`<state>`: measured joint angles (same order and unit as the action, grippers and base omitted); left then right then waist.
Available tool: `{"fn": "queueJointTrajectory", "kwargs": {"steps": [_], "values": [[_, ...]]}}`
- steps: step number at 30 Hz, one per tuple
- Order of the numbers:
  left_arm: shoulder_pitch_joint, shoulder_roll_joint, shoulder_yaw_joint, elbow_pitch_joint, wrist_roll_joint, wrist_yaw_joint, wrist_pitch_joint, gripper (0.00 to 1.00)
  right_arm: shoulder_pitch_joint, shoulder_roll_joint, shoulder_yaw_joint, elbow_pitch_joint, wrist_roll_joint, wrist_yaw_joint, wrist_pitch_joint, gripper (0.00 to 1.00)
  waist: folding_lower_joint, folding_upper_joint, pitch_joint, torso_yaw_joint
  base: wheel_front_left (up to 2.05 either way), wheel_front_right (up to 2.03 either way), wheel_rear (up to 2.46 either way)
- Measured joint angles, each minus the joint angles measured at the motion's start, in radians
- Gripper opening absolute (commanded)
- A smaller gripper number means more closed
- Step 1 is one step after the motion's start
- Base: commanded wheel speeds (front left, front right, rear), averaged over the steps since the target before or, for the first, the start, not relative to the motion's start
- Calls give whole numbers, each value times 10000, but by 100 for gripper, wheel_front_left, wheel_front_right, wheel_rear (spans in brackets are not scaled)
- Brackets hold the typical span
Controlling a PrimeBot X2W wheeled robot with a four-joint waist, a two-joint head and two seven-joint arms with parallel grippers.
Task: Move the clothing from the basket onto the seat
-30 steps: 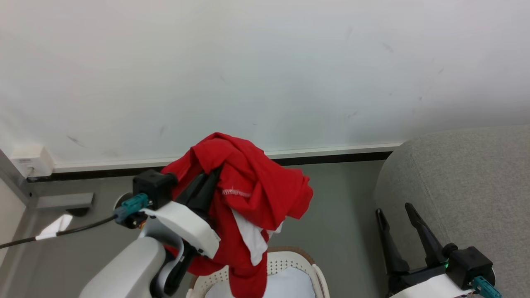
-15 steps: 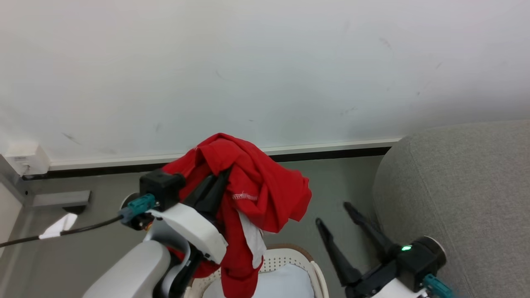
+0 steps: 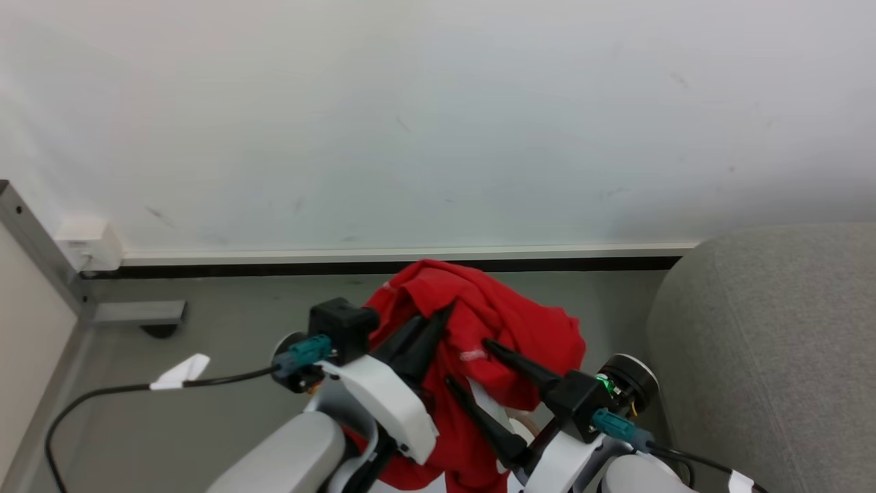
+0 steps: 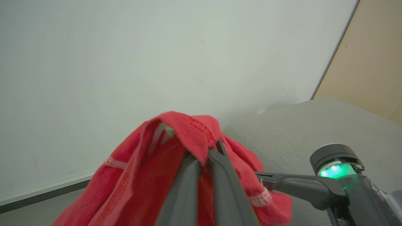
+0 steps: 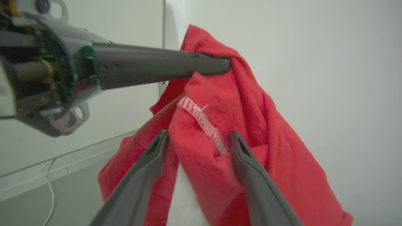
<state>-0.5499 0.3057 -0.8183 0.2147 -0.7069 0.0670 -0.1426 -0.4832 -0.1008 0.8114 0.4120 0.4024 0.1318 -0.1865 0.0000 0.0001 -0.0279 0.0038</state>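
Head view. Farthest left of the seat [image 3: 773,342]: a white wall box [image 3: 87,252] at the skirting, then a black cable [image 3: 102,394] with a white tag running to the left gripper's wrist above the grey floor [image 3: 226,322].

Closer to the seat: left gripper [image 3: 438,318], fingers pointing up and toward the seat. Its jaws are pressed narrow onto a gathered fold of the clothing [image 3: 520,329]. The clothing is bunched and hangs off those jaws, raised off the floor. It is left of the seat, with a strip of floor between them, so no contact.

Just left of the seat: right gripper [image 3: 469,361], wrist light green, fingers reaching away from the seat into the lower side of the clothing. Its jaws are spread wide.

Left wrist view. The left gripper [image 4: 209,150] has both fingers together with the red hem of the clothing [image 4: 188,131] draped over the tips. One dark finger of the right gripper [image 4: 282,182] comes in from the seat [image 4: 301,125] side and meets the fabric edge.

Right wrist view. The right gripper [image 5: 198,134] straddles a red fold of the clothing [image 5: 282,163] with a white stitched seam. The fabric fills the gap between the jaws, which have not clamped. Whether the fingers press on the fabric, I cannot tell. The left gripper [image 5: 224,64] enters at upper left, its tip buried in the top of the bundle.
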Motion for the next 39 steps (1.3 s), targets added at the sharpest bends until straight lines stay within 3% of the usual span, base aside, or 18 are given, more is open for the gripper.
{"fn": "queueJointTrajectory", "kwargs": {"steps": [8, 12, 18, 19, 20, 25, 31, 32, 33, 35, 36, 37, 39], "values": [[-157, -600, -575, -58, 63, -238, 157, 0, -489, 326, -63, 2094, -109, 0, 92, 100, 0, 0, -81, 708, 0, 0, 0], [-300, -742, -980, -132, 466, -270, 282, 0, -715, 397, 157, 2997, 150, 0, -255, 100, 0, 0, -129, 1059, 0, 0, 0], [-259, -972, -1087, -215, 238, -345, 384, 0, -1143, 476, 207, 3971, 575, 0, -694, 100, 0, 0, -216, 1395, 0, 0, 0], [-253, -974, -1099, -215, 217, -345, 401, 0, -1161, 476, 265, 4004, 642, 0, -702, 86, 0, 0, -234, 1427, 0, 0, 0], [-246, -978, -1106, -217, 207, -345, 401, 0, -1161, 472, 387, 3967, 777, 0, -709, 0, 0, 0, -249, 1454, 0, 0, 0], [-197, -928, -1060, -182, 146, -311, 397, 0, -1197, 520, 604, 4017, 1273, 0, -752, 0, 0, 0, -264, 1431, 0, 0, 0], [-132, -813, -938, -98, 52, -207, 268, 0, -1224, 518, -50, 3551, 1398, 0, -750, 0, 0, 0, -202, 1201, 0, 0, 0], [-114, -780, -940, -73, 48, -186, 261, 22, -1197, 520, -253, 3402, 1386, 0, -752, 0, 0, 0, -187, 1142, 0, 0, 0], [-81, -744, -930, -63, 48, -146, 247, 35, -1143, 518, -499, 3271, 1394, 0, -752, 0, 0, 0, -172, 1078, 0, 0, 0], [29, -673, -915, -69, 42, -127, 182, 45, -1020, 518, -823, 3066, 1411, 0, -757, 0, 0, -1, -143, 910, 0, 0, 0], [77, -652, -909, -84, 36, -98, 157, 66, -979, 518, -976, 2966, 1377, 0, -755, 0, 0, 0, -129, 811, 0, 0, 0], [122, -629, -905, -119, 33, -75, 82, 98, -966, 518, -1101, 2872, 1315, 0, -757, 0, 0, 0, -115, 705, 0, 0, 0], [210, -581, -890, -234, 35, -46, -31, 100, -949, 506, -1404, 2677, 1058, 0, -757, 0, 0, 0, -85, 472, 0, 0, 0]]}}
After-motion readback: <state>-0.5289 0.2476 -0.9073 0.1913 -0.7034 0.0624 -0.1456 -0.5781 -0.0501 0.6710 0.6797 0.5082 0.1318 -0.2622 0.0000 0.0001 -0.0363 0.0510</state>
